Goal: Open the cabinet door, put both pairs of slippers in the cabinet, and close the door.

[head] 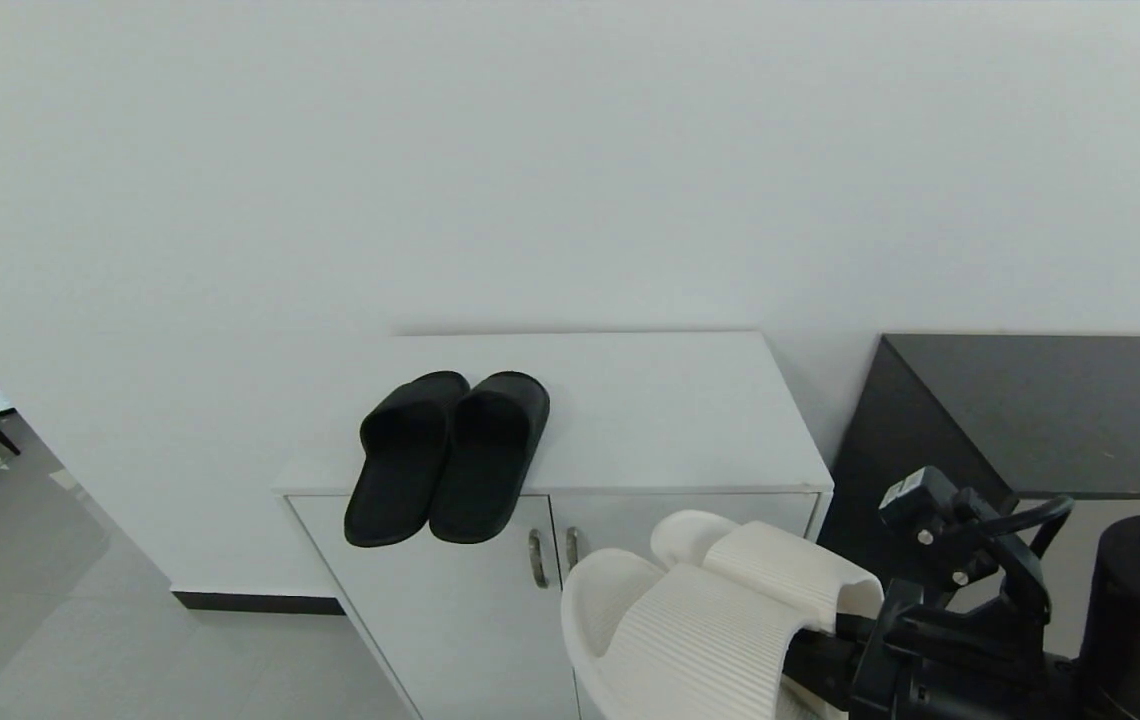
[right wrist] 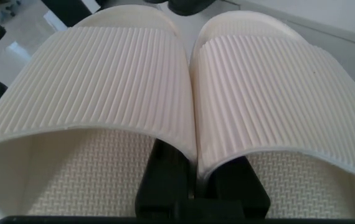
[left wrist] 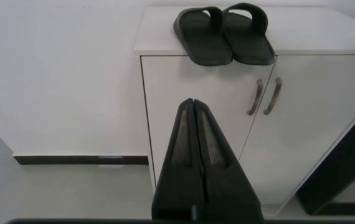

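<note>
Presently, item by item:

1. White cabinet (head: 630, 420): stands against the far wall. Both doors are closed, and two metal handles (head: 537, 558) sit side by side where the doors meet.
2. Black slippers (head: 445, 455): one pair lying side by side and touching on the left part of the cabinet top. The strap ends point toward the wall, and the heels overhang the near edge above the left door.
3. White slippers (head: 720, 610): one ribbed pair, held side by side off the ground in front of the right door, just right of the handles. Their rounded ends point toward the cabinet.
4. Right gripper (right wrist: 196, 183): the arm enters from the near right, with the wrist roughly level. Its black fingers (right wrist: 165, 174) reach under the straps and pinch the two slippers' adjoining inner sides together.
5. Left gripper (left wrist: 194, 104): it holds nothing, and its two fingers are pressed flat against each other. It hangs low, aimed at the cabinet's left door and well apart from it.
6. Black tabletop (head: 1050, 410): stands right of the cabinet, against the same wall.
7. Grey tiled floor (head: 80, 600): a dark baseboard (head: 255, 603) runs along the wall left of the cabinet.
</note>
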You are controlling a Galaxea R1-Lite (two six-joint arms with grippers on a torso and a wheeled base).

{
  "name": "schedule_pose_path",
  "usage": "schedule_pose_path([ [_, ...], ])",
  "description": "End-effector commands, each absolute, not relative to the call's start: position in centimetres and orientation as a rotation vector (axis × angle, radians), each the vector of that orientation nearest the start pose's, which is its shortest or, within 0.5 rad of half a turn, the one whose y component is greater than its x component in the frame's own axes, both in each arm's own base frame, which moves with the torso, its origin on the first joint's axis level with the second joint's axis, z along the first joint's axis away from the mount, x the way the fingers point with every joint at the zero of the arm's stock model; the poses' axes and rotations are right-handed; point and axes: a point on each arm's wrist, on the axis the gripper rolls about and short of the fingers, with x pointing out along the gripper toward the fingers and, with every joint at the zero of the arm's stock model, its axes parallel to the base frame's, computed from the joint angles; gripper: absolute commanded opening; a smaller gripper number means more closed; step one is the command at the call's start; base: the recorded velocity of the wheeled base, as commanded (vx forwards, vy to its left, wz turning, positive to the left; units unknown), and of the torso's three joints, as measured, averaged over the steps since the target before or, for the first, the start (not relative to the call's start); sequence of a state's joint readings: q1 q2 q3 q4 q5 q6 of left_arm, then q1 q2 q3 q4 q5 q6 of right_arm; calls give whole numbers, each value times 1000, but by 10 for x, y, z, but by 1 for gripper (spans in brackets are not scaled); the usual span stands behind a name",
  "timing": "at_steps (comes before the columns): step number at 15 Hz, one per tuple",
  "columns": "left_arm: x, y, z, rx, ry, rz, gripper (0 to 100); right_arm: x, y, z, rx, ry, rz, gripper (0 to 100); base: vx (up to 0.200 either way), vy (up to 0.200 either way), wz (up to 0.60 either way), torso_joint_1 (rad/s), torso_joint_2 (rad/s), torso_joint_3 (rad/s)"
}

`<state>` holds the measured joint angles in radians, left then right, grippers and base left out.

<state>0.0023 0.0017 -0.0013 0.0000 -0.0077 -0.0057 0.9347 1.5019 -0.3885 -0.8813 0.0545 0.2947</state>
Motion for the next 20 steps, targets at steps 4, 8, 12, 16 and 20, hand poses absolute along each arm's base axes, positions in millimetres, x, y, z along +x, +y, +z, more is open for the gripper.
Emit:
schedule_pose_path([
  [4,-23,0,76,-6,0,-5,0,132,181,150,162,370,944,0,0,0,0,-173,375,200],
  [8,-23,0,76,-6,0,-6,0,132,181,148,154,374,942,0,0,0,0,-226,482,266],
  [12,-23,0,76,-5,2,-5,0,133,182,140,106,392,942,0,0,0,0,-250,549,292],
  [16,-23,0,76,-5,0,-5,0,132,181,141,108,386,943,0,0,0,0,-230,526,289],
  [20,-23,0,76,-5,0,-6,0,131,181,140,106,390,943,0,0,0,0,-217,510,287],
])
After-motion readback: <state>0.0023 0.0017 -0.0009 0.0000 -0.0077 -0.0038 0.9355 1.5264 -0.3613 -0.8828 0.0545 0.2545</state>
